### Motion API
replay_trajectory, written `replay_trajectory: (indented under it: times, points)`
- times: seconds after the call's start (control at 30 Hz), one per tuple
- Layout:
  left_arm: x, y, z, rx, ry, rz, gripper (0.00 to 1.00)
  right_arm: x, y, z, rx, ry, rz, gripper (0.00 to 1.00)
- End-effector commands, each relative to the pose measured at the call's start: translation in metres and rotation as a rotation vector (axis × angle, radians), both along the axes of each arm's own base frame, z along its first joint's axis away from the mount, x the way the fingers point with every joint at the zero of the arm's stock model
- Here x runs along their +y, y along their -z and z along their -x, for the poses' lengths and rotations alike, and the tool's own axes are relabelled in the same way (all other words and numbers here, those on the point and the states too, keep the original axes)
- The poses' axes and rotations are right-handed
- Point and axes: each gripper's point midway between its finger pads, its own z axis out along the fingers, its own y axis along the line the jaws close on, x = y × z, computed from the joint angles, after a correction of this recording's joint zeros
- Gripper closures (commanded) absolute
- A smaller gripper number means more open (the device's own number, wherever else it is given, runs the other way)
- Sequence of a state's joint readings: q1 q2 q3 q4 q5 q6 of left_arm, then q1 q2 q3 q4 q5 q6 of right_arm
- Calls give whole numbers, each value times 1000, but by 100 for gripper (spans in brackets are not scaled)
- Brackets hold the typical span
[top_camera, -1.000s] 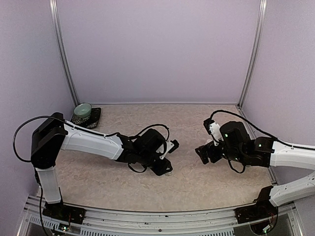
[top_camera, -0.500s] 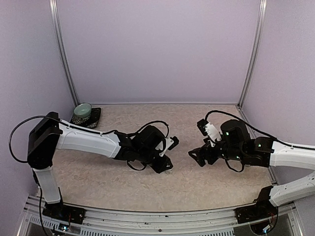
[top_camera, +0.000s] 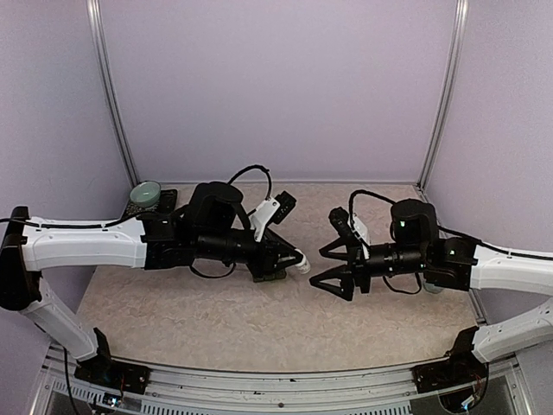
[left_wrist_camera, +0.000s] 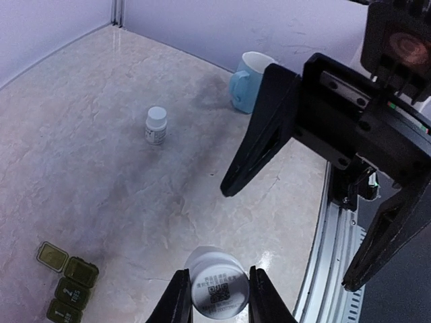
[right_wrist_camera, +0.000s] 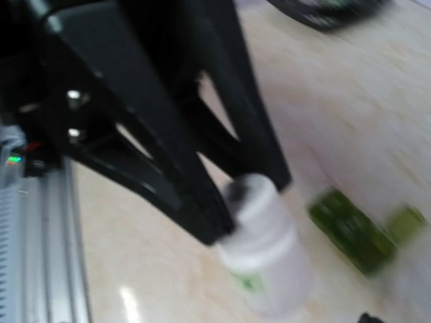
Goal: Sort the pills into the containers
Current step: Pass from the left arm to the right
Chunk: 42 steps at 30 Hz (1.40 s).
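Presently the left fingers clamp the pill bottle aloft, presented to the wide-spread right fingers at 3 o'clock, probably for uncapping, while the containers lie on the tabletop at the bottle's 8 o'clock.

Nothing can be read as a word or number. The white bottle at the bottom of the left wrist view shows its round end with only a few blurred grey blocks, too small to make out. The small bottle standing farther off has a pale, illegible label. Any marking on the lids of the containers is too small to tell. In the right wrist view the white bottle's label shows only a blurred green patch.
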State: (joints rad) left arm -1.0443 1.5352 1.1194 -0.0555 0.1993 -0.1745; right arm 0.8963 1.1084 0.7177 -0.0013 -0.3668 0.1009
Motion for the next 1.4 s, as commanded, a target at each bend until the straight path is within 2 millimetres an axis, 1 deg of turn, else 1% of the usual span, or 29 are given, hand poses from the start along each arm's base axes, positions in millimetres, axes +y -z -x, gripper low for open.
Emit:
replay_trajectory:
  times: [0.0, 0.1, 0.2, 0.37, 0.47, 0.6, 0.7, 0.77, 0.87, 0.97, 1.07, 1.2, 1.37]
  points:
    - [2, -29, 22, -20, 115, 94, 92, 17, -39, 17, -82, -168, -129, 10]
    - [4, -39, 35, -27, 171, 123, 93, 23, -38, 24, -87, -231, -132, 11]
    - [9, -49, 45, -42, 215, 154, 93, 28, -39, 35, -73, -313, -148, 12]
    - [16, -66, 62, -69, 279, 221, 93, 30, -52, 56, -65, -445, -218, 16]
    - [18, -71, 66, -73, 293, 242, 93, 30, -58, 57, -75, -458, -245, 18]
    - [14, -73, 71, -69, 317, 246, 93, 31, -65, 59, -66, -481, -272, 21]
    - [12, -73, 75, -73, 335, 251, 93, 33, -69, 58, -42, -496, -283, 27]
    - [12, -76, 77, -83, 340, 257, 94, 34, -70, 60, -11, -525, -293, 35]
    - [15, -83, 79, -102, 338, 278, 93, 35, -73, 63, 18, -557, -321, 39]
    - [17, -90, 80, -122, 335, 302, 93, 38, -71, 59, 50, -552, -330, 44]
    - [17, -92, 82, -128, 336, 307, 94, 38, -69, 57, 73, -554, -344, 50]
    - [17, -94, 82, -138, 329, 312, 94, 37, -69, 56, 85, -546, -362, 55]
    - [19, -97, 83, -150, 324, 318, 93, 36, -67, 55, 101, -551, -363, 69]
